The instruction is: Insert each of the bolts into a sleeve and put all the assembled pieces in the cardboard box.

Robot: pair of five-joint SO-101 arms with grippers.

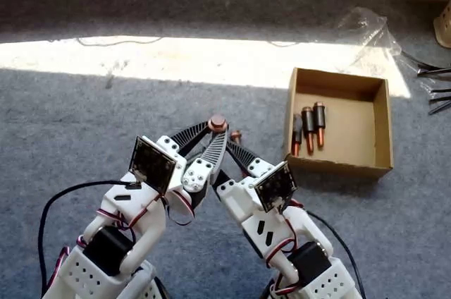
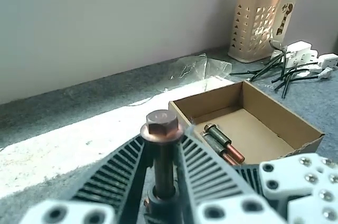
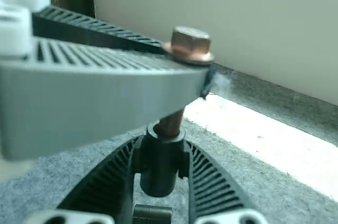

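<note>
Your left gripper (image 2: 163, 150) had its fingers clamped on the upright copper bolt (image 2: 161, 125). Your right gripper (image 3: 161, 147) held the black sleeve (image 3: 158, 174) beneath, with the shank entering its top. Three assembled pieces (image 1: 309, 128) lay in the cardboard box (image 1: 381, 130) on the counter (image 1: 84, 123).

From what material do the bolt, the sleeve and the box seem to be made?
The bolt looks like copper-coloured metal, perhaps plated, judging by its reddish shine. The sleeve is dark and matte, and could be plastic or blackened metal; I cannot tell which. The cardboard box is dull brown cardboard with thin walls.
</note>
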